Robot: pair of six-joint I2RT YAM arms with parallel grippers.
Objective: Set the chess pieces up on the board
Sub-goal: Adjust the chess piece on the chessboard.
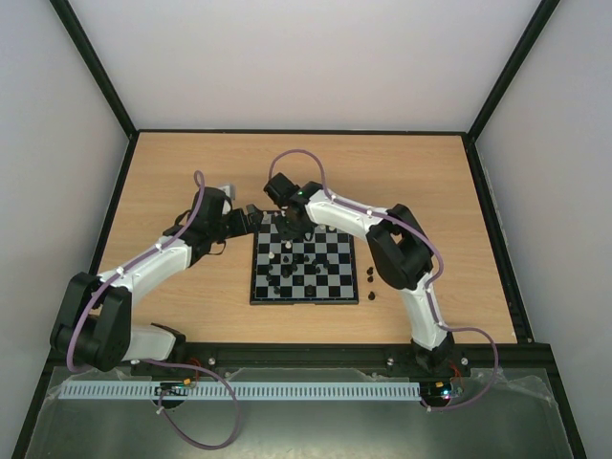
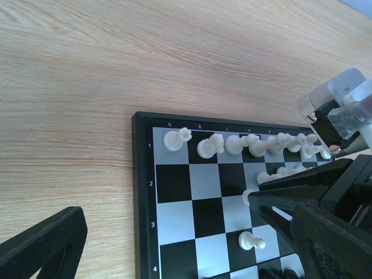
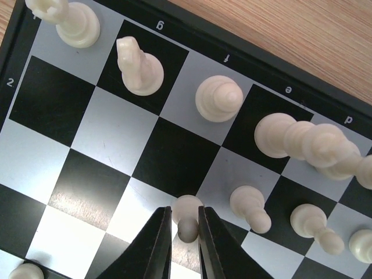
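Observation:
The board (image 1: 256,292) lies mid-table, with cream-white chess pieces along its far rows and black ones (image 1: 287,277) scattered on its middle squares. My right gripper (image 3: 185,212) reaches over the far edge (image 1: 292,229), shut on a white pawn (image 3: 187,210) just above a pale second-row square. More white pawns (image 3: 250,206) stand to its right. Behind them are the rook (image 3: 72,20), knight (image 3: 139,67) and bishop (image 3: 218,97). My left gripper (image 2: 174,232) hangs open over the board's far-left corner (image 1: 251,218), holding nothing. A lone white pawn (image 2: 251,240) stands farther off on the board.
Three black pieces (image 1: 369,275) stand on the wooden table just right of the board. Black frame rails and white walls close in the table on the sides and back. The right arm's wrist (image 2: 343,110) shows in the left wrist view.

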